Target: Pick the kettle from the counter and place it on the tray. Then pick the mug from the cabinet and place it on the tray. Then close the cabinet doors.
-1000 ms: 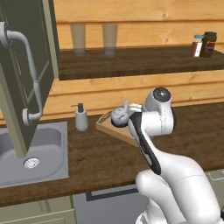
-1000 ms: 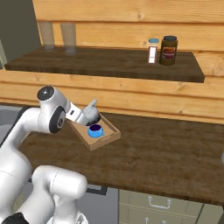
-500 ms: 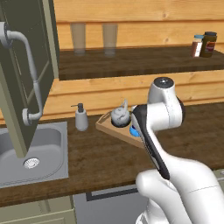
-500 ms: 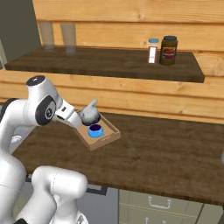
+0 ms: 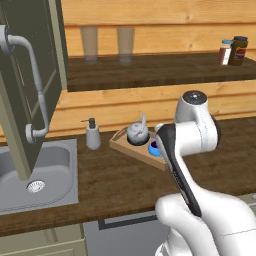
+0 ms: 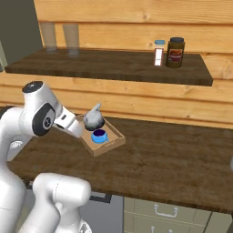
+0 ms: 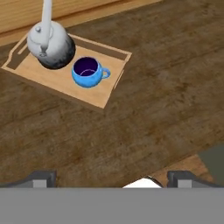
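Silvery kettle [image 7: 50, 47] and blue round-bellied mug [image 7: 89, 72] side by side on light-wood tray [image 7: 99, 96]; gripper [image 7: 112, 178] spread wide above bench [image 7: 157, 96]; cabinet door [image 5: 27, 85] ajar.

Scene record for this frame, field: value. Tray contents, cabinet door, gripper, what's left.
tray: on the counter, below the wall shelf
kettle: upright on the tray
mug: upright on the tray, right beside the kettle
cabinet door: open, hanging over the sink
gripper: open, empty, above the counter, clear of the tray
soap pump: between sink and tray
remaining: close the cabinet doors
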{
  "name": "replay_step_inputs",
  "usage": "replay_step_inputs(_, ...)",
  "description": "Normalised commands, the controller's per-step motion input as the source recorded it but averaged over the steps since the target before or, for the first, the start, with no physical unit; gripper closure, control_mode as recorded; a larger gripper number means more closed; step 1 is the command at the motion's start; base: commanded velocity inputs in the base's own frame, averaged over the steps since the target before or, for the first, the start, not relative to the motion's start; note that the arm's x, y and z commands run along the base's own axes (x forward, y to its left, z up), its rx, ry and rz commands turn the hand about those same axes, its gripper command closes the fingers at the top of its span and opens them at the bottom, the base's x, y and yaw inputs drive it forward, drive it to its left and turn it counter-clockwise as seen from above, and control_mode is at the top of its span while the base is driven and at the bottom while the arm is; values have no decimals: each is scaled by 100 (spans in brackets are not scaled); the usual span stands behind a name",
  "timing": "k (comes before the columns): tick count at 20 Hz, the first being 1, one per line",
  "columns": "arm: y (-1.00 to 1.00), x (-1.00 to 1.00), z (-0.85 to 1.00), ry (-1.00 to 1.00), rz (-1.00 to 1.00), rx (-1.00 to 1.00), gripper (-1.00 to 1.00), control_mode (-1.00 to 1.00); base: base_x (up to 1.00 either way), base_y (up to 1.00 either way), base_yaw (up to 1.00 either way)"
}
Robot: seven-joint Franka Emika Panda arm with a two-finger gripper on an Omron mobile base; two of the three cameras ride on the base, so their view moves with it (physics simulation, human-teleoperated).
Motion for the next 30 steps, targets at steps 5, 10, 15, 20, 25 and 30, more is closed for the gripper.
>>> replay_step_inputs(5,-7,-72,-21,-4,0,0,-100,-100,0,0,0)
replay_step_inputs(10,0,-26,-18,0,0,0,-100,100,-40,14,3)
replay_step_inputs(15,0,0,0,0,0,0,-100,100,-76,29,5)
replay_step_inputs(20,0,0,0,0,0,0,-100,100,-77,47,2)
replay_step_inputs(25,0,0,0,0,0,0,-100,100,-60,77,0)
replay_step_inputs(30,0,0,0,0,0,0,-100,100,-39,99,0)
